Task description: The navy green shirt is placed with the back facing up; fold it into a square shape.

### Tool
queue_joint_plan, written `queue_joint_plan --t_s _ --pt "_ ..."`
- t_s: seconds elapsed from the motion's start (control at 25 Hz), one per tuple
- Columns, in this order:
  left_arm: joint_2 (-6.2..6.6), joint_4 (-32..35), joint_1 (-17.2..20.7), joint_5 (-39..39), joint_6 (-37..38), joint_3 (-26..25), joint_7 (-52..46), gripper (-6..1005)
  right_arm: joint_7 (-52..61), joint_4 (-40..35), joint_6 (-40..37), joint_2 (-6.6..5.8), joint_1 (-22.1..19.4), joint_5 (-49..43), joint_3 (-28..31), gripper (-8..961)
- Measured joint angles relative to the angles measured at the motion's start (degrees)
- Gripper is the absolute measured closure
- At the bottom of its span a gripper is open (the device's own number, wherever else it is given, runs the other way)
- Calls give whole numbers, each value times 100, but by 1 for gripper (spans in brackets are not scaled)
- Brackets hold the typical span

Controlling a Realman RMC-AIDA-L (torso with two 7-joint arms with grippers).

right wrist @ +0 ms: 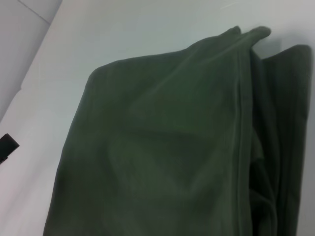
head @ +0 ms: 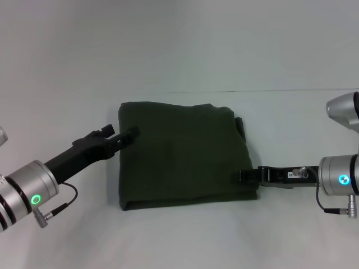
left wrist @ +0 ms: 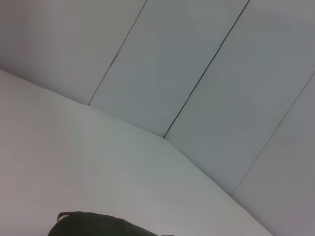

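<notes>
The navy green shirt (head: 182, 157) lies on the white table, folded into a rough square with its plain side up. A bit of folded fabric sticks out at its far right corner (head: 240, 124). My left gripper (head: 130, 136) rests at the shirt's left edge, near the far corner. At the right edge, near the front corner, my right gripper (head: 244, 176) touches the cloth. The right wrist view is filled by the shirt (right wrist: 167, 147), with layered folds along one side. Only a dark sliver of the shirt (left wrist: 93, 226) shows in the left wrist view.
The white table (head: 179, 235) extends on all sides of the shirt, with a pale wall (head: 179, 39) behind it. A small black part (right wrist: 7, 145) shows at the edge of the right wrist view, beyond the shirt.
</notes>
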Motion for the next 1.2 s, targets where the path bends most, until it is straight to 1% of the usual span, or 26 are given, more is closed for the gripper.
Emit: queue_joint_plan --t_s 0.2,0.4,0.64,1.08,1.2 --pt "0 -3 3 0 -16 -2 1 65 13 28 3 14 1 -3 -14 278" --pt "-1 -3 21 0 -23 -2 1 65 -22 25 81 56 -44 23 26 494" --pt "-9 -3 62 0 -24 -18 1 64 -43 -22 60 94 -65 33 37 702" --pt "-6 -3 69 -1 -32 -33 0 64 -181 -43 -185 128 -199 178 77 901" --pt "-2 -2 69 -1 -38 -32 1 64 -188 -93 -348 128 -279 218 140 909"
